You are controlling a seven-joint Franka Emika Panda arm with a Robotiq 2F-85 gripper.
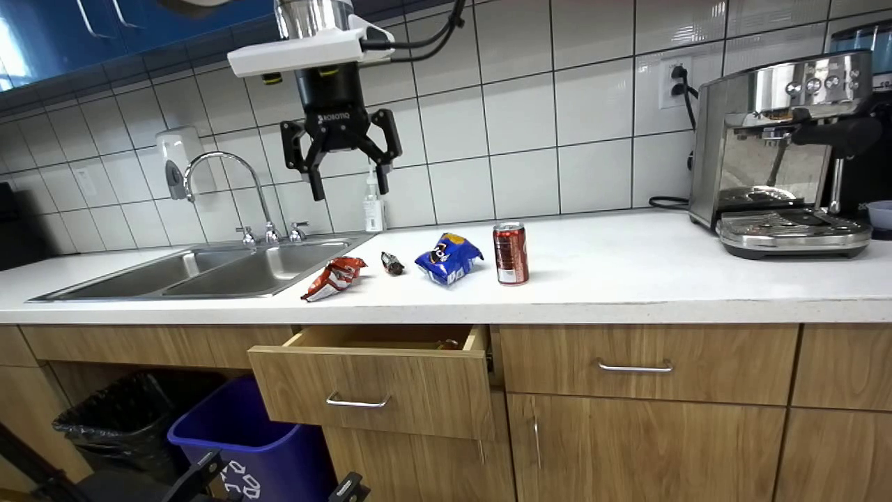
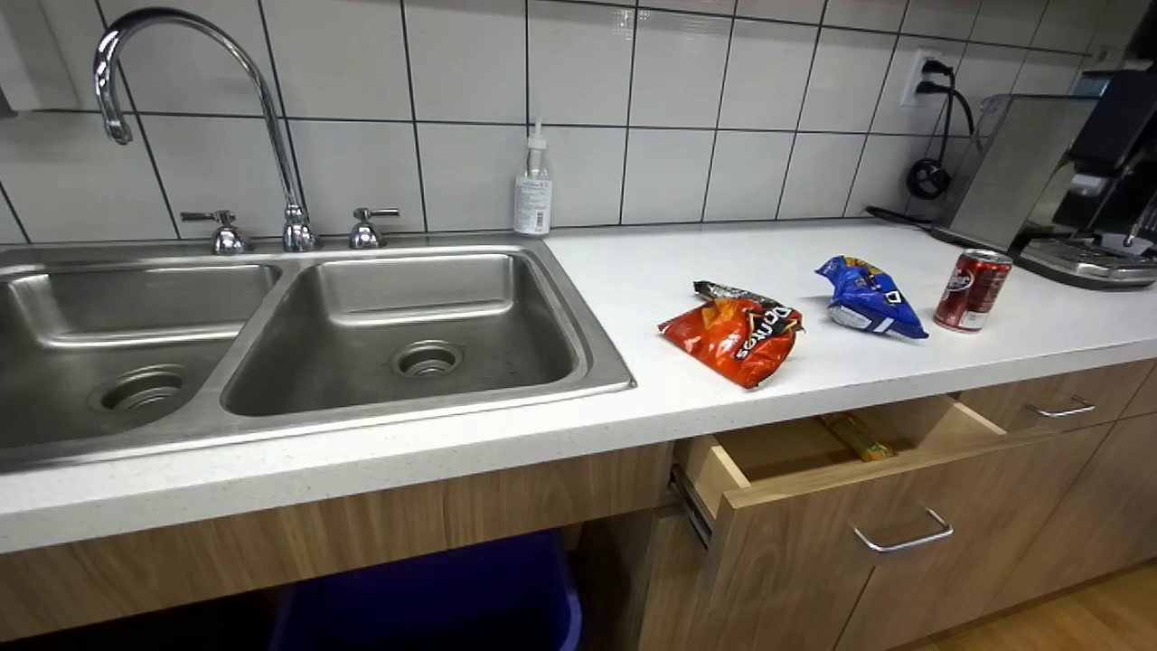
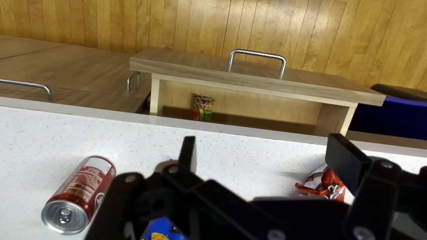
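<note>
Hovering above worktop (image 1: 627,268) with jaws spread wide, holding nothing. Spotting blue bag (image 1: 448,261) on worktop, between dark wrapper (image 1: 391,263) and can (image 1: 511,254); red bag (image 1: 335,279) nearer sink (image 1: 279,268). Probably best to centre over a single bag before lowering, come straight down, squeeze lightly since likely crushable, and keep jaws clear of can. Mind pulled-out drawer (image 1: 373,394) below.

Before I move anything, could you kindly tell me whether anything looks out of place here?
The drawer under the counter stands open though its neighbour is shut, with a wrapped bar inside. The red chip bag looks crumpled near the counter's edge. I see no spill.
</note>
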